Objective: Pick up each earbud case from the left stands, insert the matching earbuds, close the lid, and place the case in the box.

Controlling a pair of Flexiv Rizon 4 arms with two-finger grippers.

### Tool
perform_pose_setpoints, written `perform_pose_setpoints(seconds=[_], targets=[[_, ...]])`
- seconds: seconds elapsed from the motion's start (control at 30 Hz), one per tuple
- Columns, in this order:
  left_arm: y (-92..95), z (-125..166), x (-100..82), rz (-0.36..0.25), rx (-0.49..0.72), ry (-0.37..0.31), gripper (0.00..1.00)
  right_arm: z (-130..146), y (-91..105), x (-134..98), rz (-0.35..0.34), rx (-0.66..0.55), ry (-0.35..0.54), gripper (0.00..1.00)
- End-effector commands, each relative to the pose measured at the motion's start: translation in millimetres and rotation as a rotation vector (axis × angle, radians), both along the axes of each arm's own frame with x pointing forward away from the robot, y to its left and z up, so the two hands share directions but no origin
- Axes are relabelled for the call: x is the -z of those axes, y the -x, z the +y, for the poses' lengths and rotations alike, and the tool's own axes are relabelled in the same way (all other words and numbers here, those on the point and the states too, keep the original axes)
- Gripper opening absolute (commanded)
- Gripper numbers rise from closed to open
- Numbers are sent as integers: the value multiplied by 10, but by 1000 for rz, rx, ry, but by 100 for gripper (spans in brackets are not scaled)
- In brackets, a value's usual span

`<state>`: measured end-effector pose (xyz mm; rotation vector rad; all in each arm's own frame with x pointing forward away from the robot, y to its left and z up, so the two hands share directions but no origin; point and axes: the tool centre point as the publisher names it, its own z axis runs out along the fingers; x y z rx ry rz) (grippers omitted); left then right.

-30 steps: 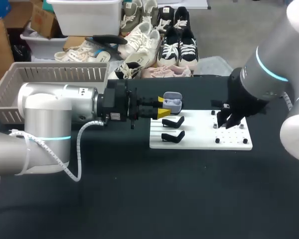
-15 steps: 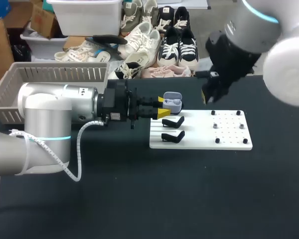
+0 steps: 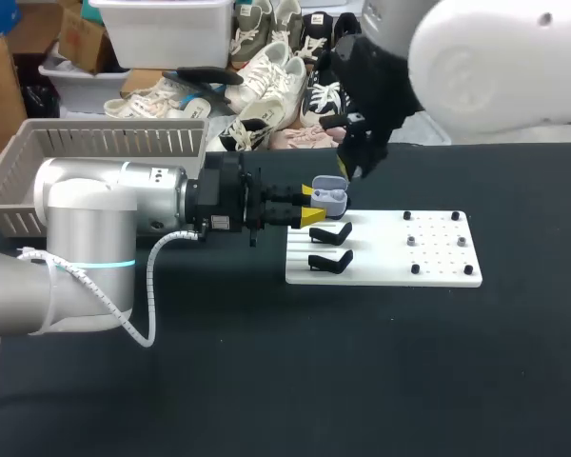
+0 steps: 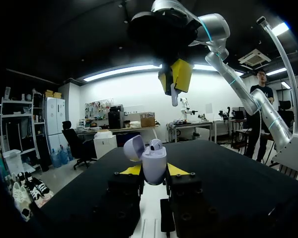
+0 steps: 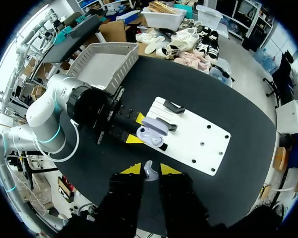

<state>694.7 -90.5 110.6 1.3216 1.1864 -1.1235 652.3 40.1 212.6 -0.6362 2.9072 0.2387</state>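
The lavender earbud case point(image 4: 154, 166) stands upright, lid point(image 4: 134, 148) hinged open.

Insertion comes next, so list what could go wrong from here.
The earbud pinched in the right gripper hangs above the open case; if misaligned it may hit the rim or the seated earbud. The left gripper holds only the case's lower body, so a push might tilt it.

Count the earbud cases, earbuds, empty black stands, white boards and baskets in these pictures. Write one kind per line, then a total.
earbud case: 1
earbud: 2 (one seated in the open case, one between the right arm's fingers)
empty black stand: 3
white board: 1
basket: 1
Total: 8
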Motion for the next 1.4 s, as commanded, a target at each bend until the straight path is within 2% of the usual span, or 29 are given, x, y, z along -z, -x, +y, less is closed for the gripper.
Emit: perform_pose_setpoints(seconds=[0.03,0.2,0.33,0.8,0.87,1.03,1.17,1.4], targets=[[-5,2,5,-1,1,1,0,149,-71,37,96,-14,65,0],[-5,2,5,-1,1,1,0,238,-76,101,90,-30,55,0],[-5,2,5,-1,1,1,0,252,-82,167,51,-37,41,0],[-5,2,5,-1,1,1,0,252,-82,167,51,-37,41,0],[-5,2,5,-1,1,1,0,250,-112,231,60,-50,53,0],[-5,2,5,-1,1,1,0,260,-191,269,21,-72,66,0],[-5,2,5,-1,1,1,0,306,-237,301,-6,-134,80,0],[-5,2,5,-1,1,1,0,319,-305,344,12,-159,92,0]])
